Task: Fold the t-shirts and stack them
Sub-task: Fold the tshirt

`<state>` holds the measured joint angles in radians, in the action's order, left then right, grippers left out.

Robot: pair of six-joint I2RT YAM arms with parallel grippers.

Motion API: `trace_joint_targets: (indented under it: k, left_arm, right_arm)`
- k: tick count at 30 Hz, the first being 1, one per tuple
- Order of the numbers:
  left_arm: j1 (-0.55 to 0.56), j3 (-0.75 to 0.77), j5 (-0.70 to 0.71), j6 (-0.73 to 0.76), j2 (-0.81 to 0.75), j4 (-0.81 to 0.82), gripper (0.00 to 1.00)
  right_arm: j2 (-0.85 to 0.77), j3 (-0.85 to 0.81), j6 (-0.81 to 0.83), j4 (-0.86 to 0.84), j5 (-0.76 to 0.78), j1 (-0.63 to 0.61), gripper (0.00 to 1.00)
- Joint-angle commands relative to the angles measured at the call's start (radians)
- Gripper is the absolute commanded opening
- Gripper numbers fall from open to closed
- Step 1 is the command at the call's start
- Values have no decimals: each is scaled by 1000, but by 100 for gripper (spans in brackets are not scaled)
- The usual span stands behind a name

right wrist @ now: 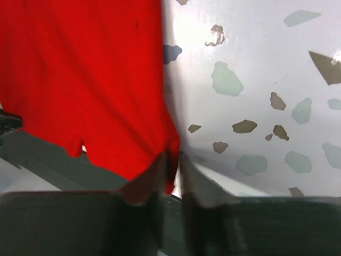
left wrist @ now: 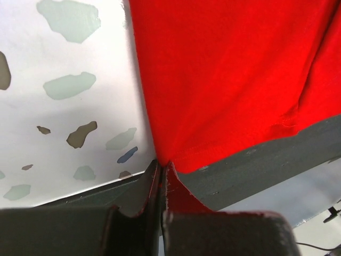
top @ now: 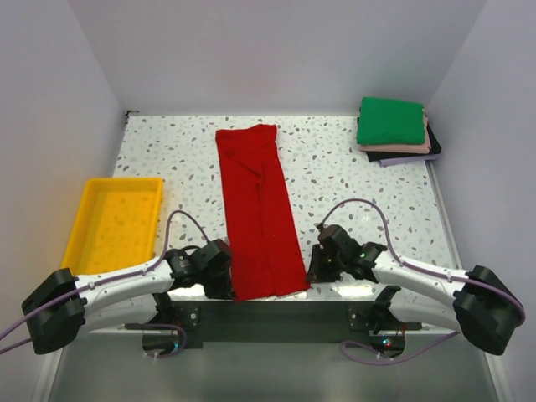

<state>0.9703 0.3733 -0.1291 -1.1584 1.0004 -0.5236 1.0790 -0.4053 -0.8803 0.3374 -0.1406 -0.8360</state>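
Left gripper (top: 223, 283) is pressed together on the near left corner of the red t-shirt (top: 258, 209). In its wrist view the two dark fingers meet with only a sliver between them, and a fold of red cloth (left wrist: 229, 69) is pinched in the left gripper (left wrist: 161, 172) right at the hem. Right gripper (top: 313, 273) sits at the opposite, near right corner. Its wrist view shows the fingers drawn close with a thin gap, and the tip of the red cloth (right wrist: 80, 69) is nipped in the right gripper (right wrist: 173, 160).

That shirt is folded lengthwise into a long narrow strip. It lies flat down the middle of the speckled worktop (top: 352, 180), running from the far side to the near edge. Its near hem reaches the dark grey strip along that edge, so the cloth lies straight ahead of both grippers and stretches away from them.

At the far right corner, well apart from both arms, is a stack of folded shirts. The green t-shirt (top: 390, 121) is on top and the pale pink t-shirt (top: 405, 148) is under it. The edges of a dark t-shirt (top: 433, 142) and a lavender t-shirt (top: 404, 159) show below. A yellow plastic tray (top: 124, 181) stands on the left side, just beyond the left arm.
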Motion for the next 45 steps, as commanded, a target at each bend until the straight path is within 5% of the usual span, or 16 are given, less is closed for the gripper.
trace_joint_targets:
  k: [1, 6, 11, 23, 33, 40, 45]
  left_arm:
    - [5, 3, -24, 26, -6, -41, 0]
    - [5, 1, -30, 28, -23, -39, 4]
    - [5, 1, -38, 28, -20, -36, 11]
    - [5, -11, -46, 22, -19, -23, 11]
    - [5, -4, -50, 28, -29, -23, 3]
    - [-25, 133, 60, 78, -14, -81, 0]
    - [-122, 220, 82, 167, 38, -58, 0]
  right_arm:
    - [-24, -12, -25, -8, 29, -3, 23]
    - [-60, -1, -19, 6, 26, -3, 45]
    - [-45, 13, -19, -7, -8, -3, 46]
    - [36, 54, -14, -75, -137, -6, 39]
    - [35, 48, 10, -23, -160, -8, 16]
    - [44, -162, 107, 109, -62, 0, 0]
    - [122, -308, 162, 112, -17, 41, 0]
